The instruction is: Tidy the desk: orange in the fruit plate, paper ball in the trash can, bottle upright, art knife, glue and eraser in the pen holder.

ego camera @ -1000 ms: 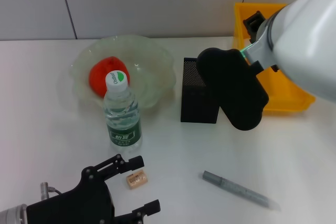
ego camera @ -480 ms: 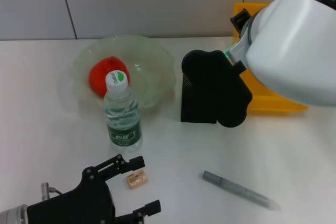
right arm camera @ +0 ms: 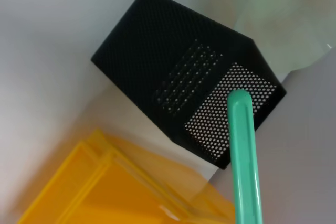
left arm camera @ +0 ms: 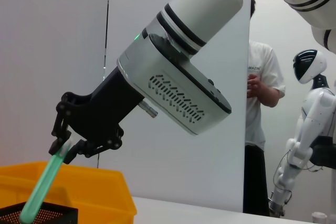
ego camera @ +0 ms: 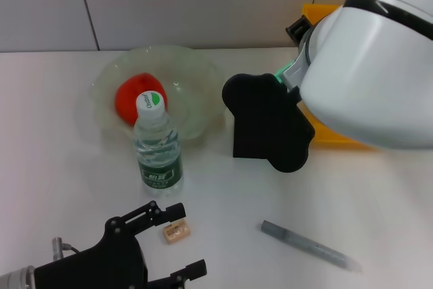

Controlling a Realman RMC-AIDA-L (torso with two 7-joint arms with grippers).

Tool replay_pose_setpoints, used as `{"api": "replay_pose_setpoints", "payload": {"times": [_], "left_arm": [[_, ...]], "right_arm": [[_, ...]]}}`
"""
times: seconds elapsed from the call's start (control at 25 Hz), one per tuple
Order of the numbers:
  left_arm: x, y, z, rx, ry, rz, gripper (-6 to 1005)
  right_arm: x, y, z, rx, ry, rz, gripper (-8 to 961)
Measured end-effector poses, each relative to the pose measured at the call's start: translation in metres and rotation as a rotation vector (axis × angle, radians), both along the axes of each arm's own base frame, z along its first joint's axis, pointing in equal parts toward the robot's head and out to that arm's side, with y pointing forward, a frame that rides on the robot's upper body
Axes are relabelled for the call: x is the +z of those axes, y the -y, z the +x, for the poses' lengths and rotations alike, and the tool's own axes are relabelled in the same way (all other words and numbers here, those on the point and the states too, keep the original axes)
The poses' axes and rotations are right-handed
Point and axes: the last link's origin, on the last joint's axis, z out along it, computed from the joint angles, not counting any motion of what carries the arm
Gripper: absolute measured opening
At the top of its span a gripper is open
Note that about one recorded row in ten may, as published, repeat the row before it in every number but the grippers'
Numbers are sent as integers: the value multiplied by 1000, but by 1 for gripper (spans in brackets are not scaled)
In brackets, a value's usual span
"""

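Note:
My right gripper is shut on a long mint-green stick; I cannot tell whether it is the glue or the art knife. It holds the stick tilted, tip over the open top of the black mesh pen holder. In the head view the right wrist hides most of the pen holder. The orange lies in the fruit plate. The bottle stands upright. The eraser lies on the table, below the fingers of my open left gripper. The paper ball is out of view.
The yellow trash can stands behind the right arm, next to the pen holder. A grey pen-shaped item lies on the table at the front right. A person and another robot stand far off in the left wrist view.
My right arm has moved left with the green stick, from beside the pen holder to over it. The left gripper and the table's things have not moved.

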Motion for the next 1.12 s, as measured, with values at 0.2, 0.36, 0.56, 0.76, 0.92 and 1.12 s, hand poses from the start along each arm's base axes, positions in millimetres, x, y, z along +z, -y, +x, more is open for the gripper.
{"api": "replay_pose_setpoints", "payload": {"times": [0.2,0.36,0.56,0.76,0.92,1.12], "left_arm": [[0,1,-1,4,1,-1,801],[-1,2,-2,12,2,-3,801],[0,2,-2,13,1,6,801],[1,2,-3,12,2,7,801],[1,3,-3,14,2,8,801],[1,4,-4,16,2,8,801]], "right_arm": [[-1,0,0,-7,5,3,209],[-3,4,0,-12,15,1,213],[-5,8,3,-34,28,-15,218],[-5,11,4,-45,38,-18,223],[-5,13,2,-44,34,-17,227],[-5,14,-2,-37,12,-9,291]]}}
